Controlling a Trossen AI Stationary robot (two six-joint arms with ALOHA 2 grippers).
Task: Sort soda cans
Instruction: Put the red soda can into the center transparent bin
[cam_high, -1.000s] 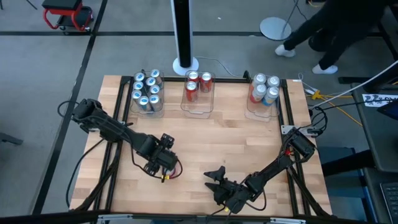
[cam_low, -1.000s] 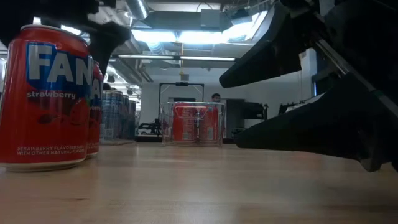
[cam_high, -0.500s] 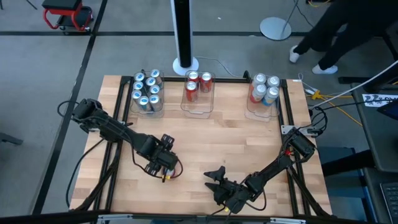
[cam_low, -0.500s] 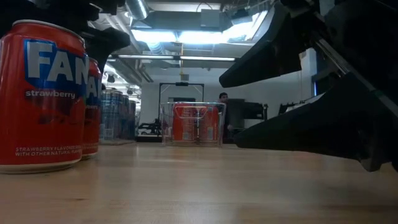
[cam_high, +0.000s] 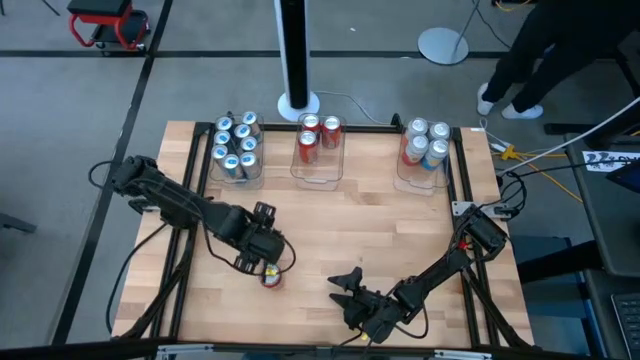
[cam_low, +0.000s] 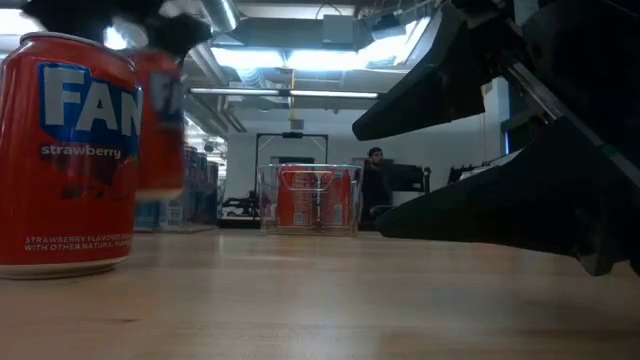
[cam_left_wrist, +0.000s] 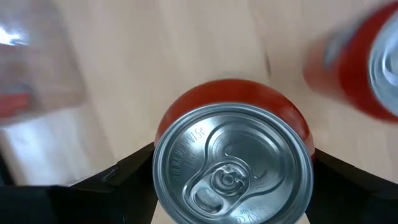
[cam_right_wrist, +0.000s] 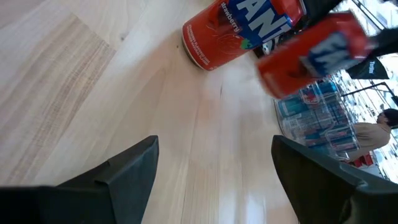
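While left pincer (cam_high: 262, 262) grips red can (cam_left_wrist: 233, 163) | right pincer (cam_high: 347, 292) open | bins (cam_high: 320, 168) hold cans

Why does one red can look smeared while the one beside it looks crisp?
In the low view, the lifted can is motion-blurred, while the standing can on the table is sharp. The right wrist view smears the same lifted can. In the left wrist view, the can between the left end effector fingers is crisp and the other blurs.
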